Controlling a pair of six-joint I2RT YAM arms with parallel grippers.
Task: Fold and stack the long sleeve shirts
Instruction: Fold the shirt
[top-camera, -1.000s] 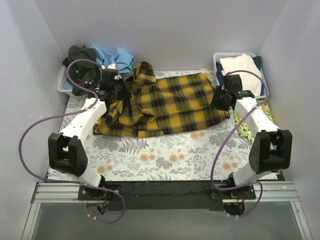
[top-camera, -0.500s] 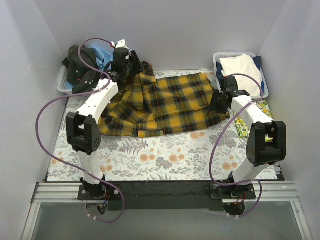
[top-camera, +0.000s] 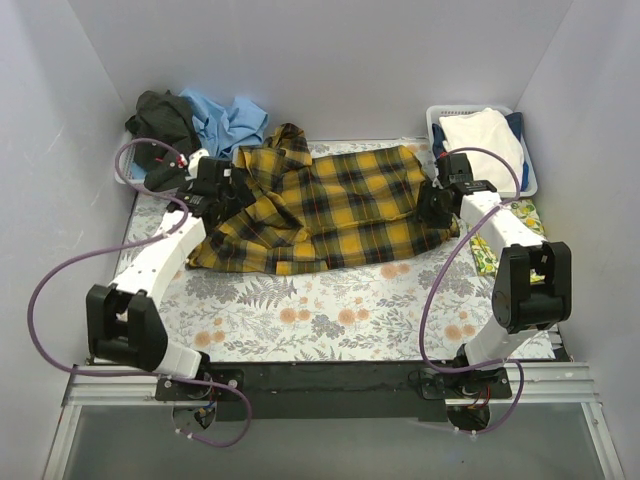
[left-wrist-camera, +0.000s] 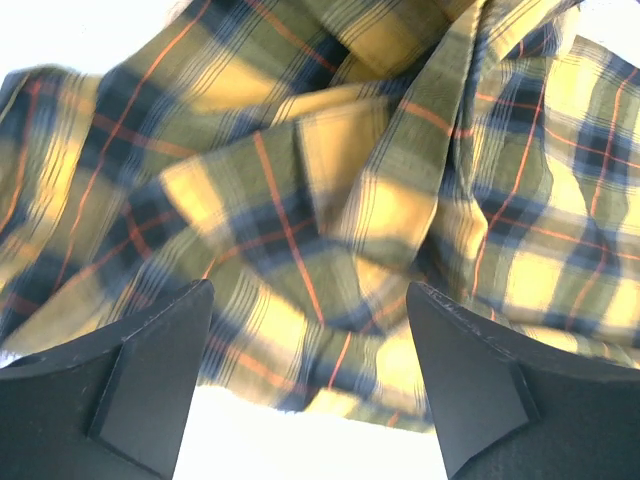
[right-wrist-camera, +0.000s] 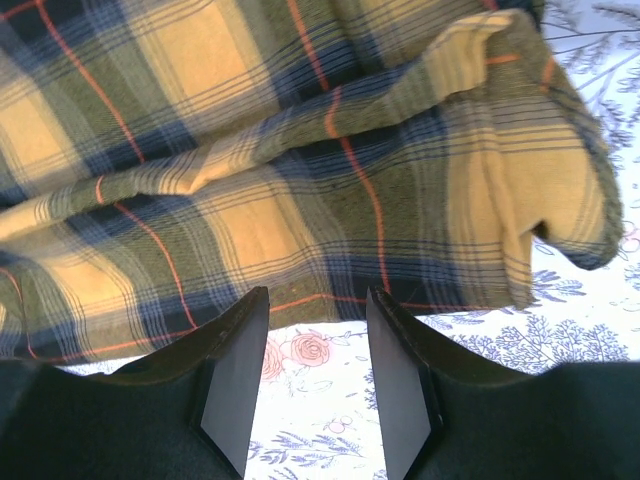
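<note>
A yellow-and-black plaid flannel shirt (top-camera: 330, 205), crossed by thin red lines, lies spread but rumpled across the far half of a grey fern-and-flower table cover (top-camera: 330, 310), whose near strip shows bare in front of the shirt's lower edge. The cloth is flattest through the middle and right and bunches into deep folds at the left, where a peak of fabric rises toward the back wall. The left gripper (top-camera: 232, 187) sits at that crumpled left edge; its wrist view shows the jaws spread wide with nothing between them, the wrinkled plaid lying just beyond the fingertips (left-wrist-camera: 190, 300). The right gripper (top-camera: 433, 205) sits low at the shirt's right edge, jaws partly apart and clasping nothing, the flowered cover visible in the gap and a doubled-over fold of plaid just past the fingertips (right-wrist-camera: 255, 305). Farther back, a dark shirt (top-camera: 160, 112) and a light blue shirt (top-camera: 232, 115) are heaped at the left corner, and a white basket (top-camera: 436, 115) holding folded white cloth (top-camera: 482, 135) stands at the right.
</note>
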